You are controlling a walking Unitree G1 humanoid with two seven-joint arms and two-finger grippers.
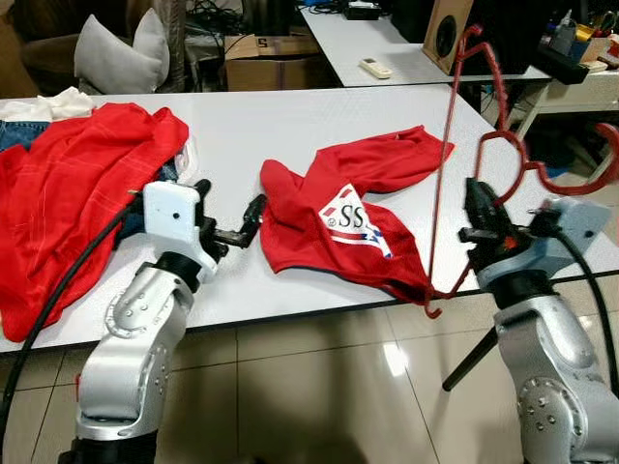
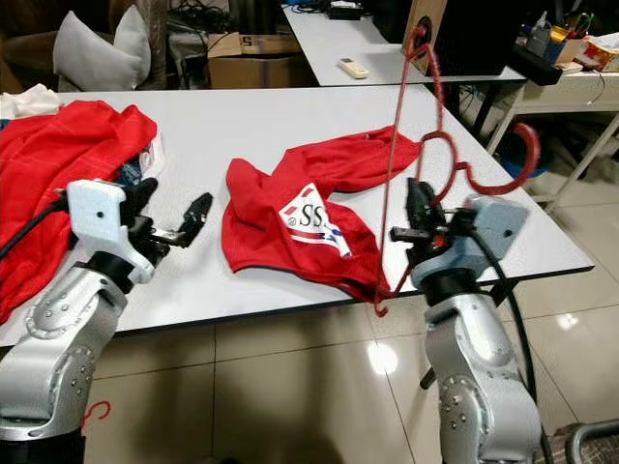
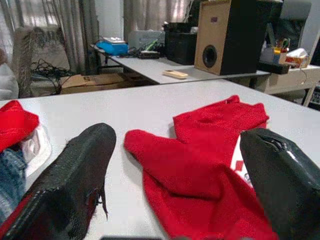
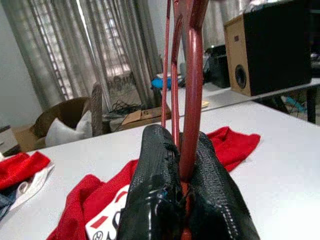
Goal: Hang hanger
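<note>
My right gripper (image 2: 414, 208) squeezes the thin red wire hanger (image 2: 432, 155), held upright at the white table's (image 2: 290, 116) edge. My left gripper (image 1: 232, 220) is open. Nothing is hung yet.

Place: home room used as workspace | Evidence: curtains (image 4: 115, 45), wicker chair (image 4: 60, 112), speaker (image 3: 230, 35), white tables (image 1: 387, 43)

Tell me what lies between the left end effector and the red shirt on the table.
Nothing visible: the open left end effector faces the red shirt across bare white table. The right end effector holds the red hanger off to the side.
</note>
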